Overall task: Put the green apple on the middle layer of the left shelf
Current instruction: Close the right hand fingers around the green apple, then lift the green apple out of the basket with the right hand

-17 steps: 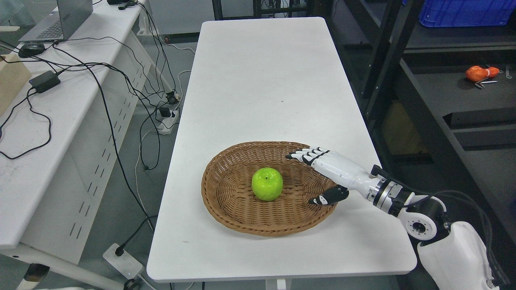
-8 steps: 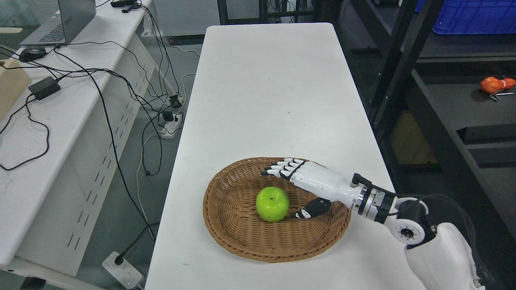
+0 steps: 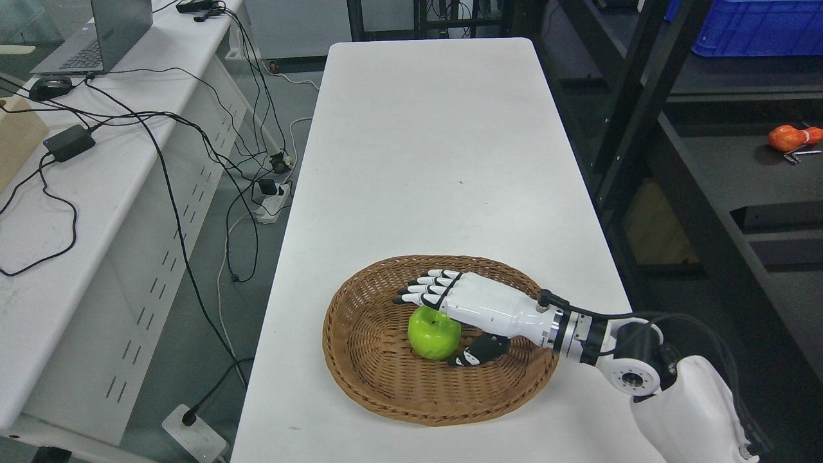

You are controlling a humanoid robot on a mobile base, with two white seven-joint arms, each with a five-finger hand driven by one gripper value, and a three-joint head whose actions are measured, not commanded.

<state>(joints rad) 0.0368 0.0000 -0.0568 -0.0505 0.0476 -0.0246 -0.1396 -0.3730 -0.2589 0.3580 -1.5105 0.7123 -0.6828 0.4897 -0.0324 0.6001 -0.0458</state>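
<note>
The right hand (image 3: 479,315) moves from the basket's (image 3: 360,376) right rim toward its middle and now sits over the apple (image 3: 432,334). Its fingers (image 3: 424,290), earlier clear of the fruit, now extend above the apple's top, and the thumb (image 3: 477,352) comes in beside its lower right. The fingers are still spread. The camera also shifts, so the basket shows lower in the picture.

White right hand (image 3: 469,308) with black fingertips, silver wrist, black cables.
</note>
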